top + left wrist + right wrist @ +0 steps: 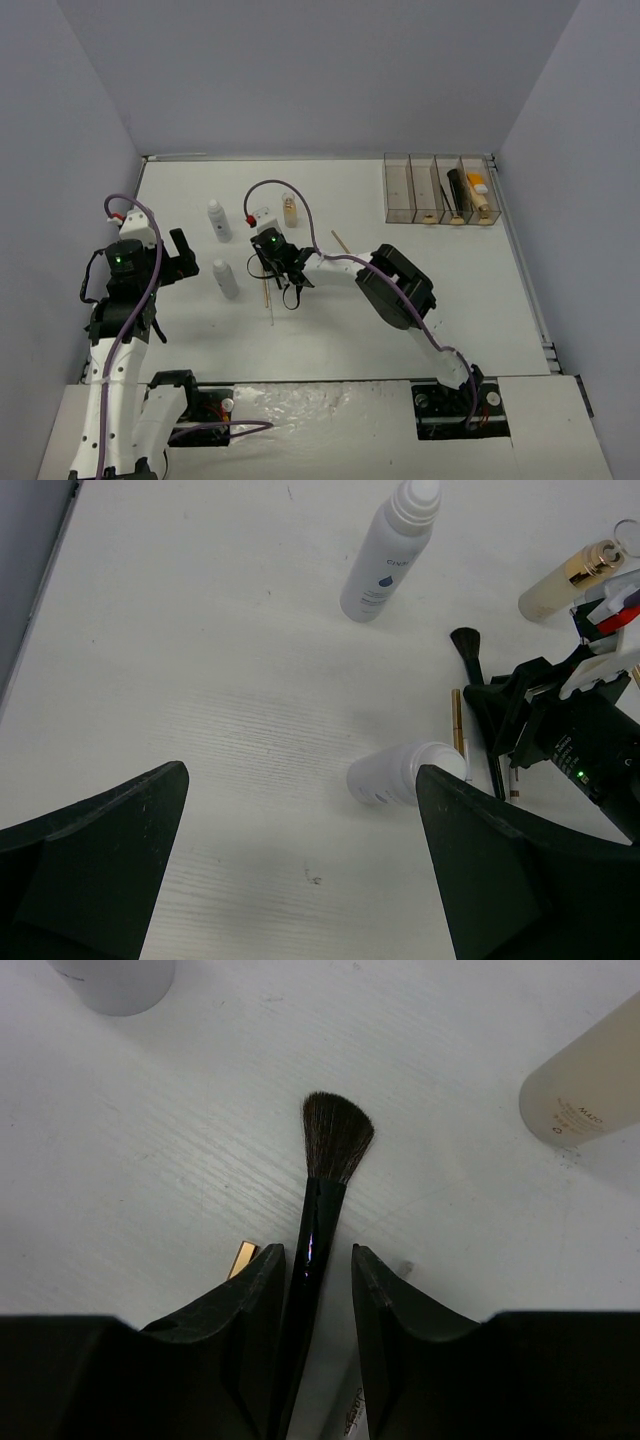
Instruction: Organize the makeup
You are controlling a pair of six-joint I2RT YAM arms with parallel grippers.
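A black brush (335, 1140) lies on the white table, bristles pointing away from my right gripper (315, 1252). Its handle runs between the jaws, against the left finger, with a gap on the right, so the gripper is open around it. A gold-ended pencil (241, 1257) lies just left. In the top view the right gripper (272, 265) is between the white bottles (218, 220) (225, 278) and the small glass bottle (289, 209). My left gripper (300, 775) is wide open and holds nothing, left of the nearer white bottle (405, 775).
The clear four-compartment box (420, 190) stands at the back right, with a black brush and orange and beige tubes in its right compartments. A thin pencil (339, 240) lies near the middle. Grey walls rise close on both sides.
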